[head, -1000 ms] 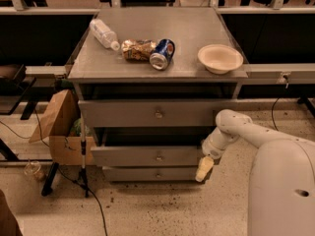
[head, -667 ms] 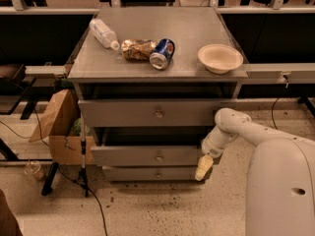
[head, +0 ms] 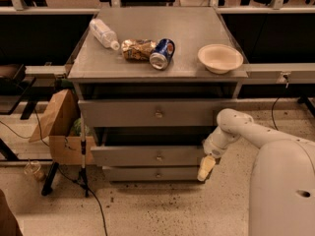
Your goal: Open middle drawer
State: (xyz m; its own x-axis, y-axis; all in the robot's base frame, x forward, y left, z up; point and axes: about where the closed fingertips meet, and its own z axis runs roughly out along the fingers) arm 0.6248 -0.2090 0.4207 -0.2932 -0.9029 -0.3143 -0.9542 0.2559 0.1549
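Observation:
The middle drawer (head: 147, 156) is a long flat grey front with a small round metal knob (head: 158, 157) at its centre. It sits between the widest drawer front (head: 123, 113) above and the narrowest one (head: 138, 173) below. A dark gap shows above the middle drawer. My gripper (head: 205, 168) hangs from the white arm (head: 246, 129) at the right end of the middle and bottom drawer fronts, well right of the knob and apart from it.
On the cabinet top (head: 197, 23) lie a plastic bottle (head: 103, 33), a snack bag (head: 138, 49), a blue can (head: 162, 53) and a beige bowl (head: 220, 58). A cardboard box (head: 56, 127) and cables (head: 93, 200) are on the floor at left. My white body (head: 283, 191) fills the lower right.

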